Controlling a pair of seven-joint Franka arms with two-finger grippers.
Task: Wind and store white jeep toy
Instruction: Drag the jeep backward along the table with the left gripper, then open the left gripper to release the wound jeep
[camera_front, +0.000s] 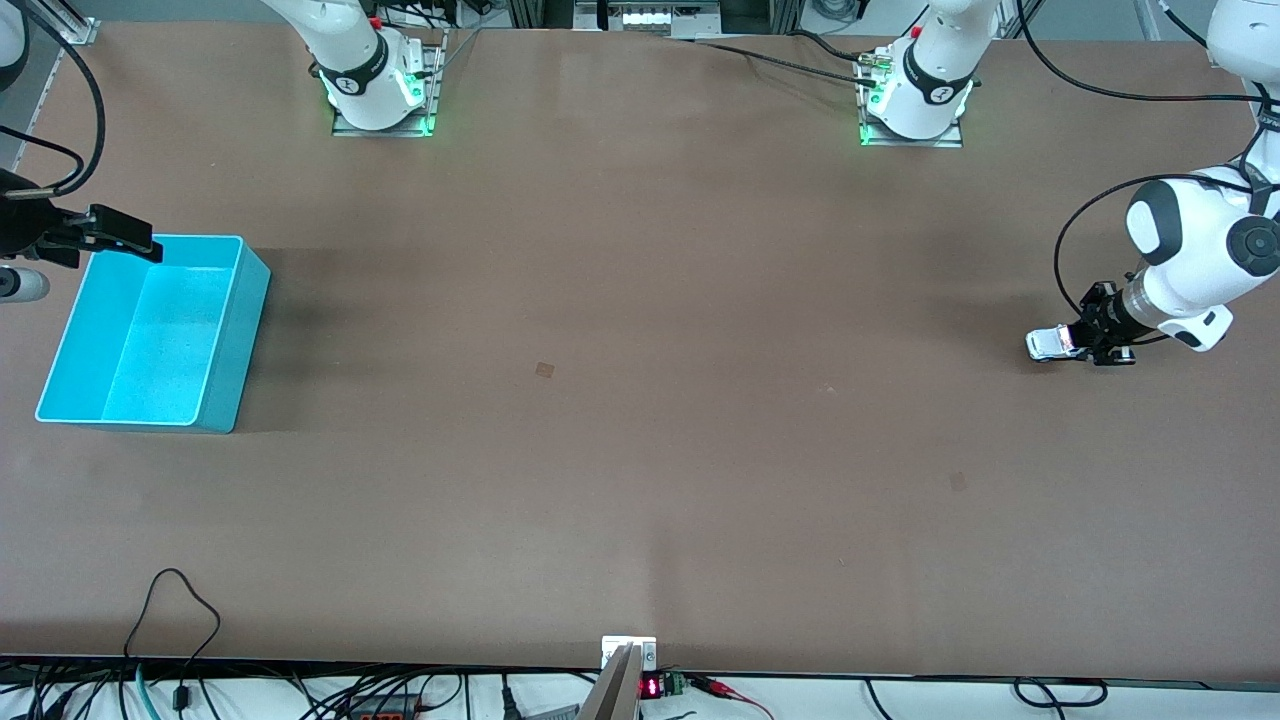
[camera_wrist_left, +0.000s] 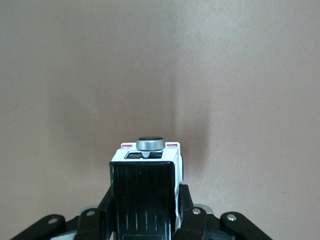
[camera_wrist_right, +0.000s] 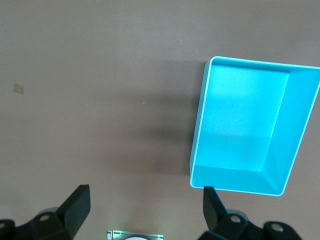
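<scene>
Overall light: bright, even, from overhead; the brown table (camera_front: 640, 420) reads clearly in all three views.
Shadows: a soft dark band lies on the table beside the cyan bin (camera_front: 160, 335) toward 3 o'clock in the front view; a faint one surrounds the white jeep toy (camera_front: 1050, 344).
Glare: green lamps glow at both arm bases at 12 o'clock; the bin floor shines pale.
Left wrist view: a vertical grey shadow rises above the toy.
Focus: sharp throughout; no edge distortion stands out.
</scene>
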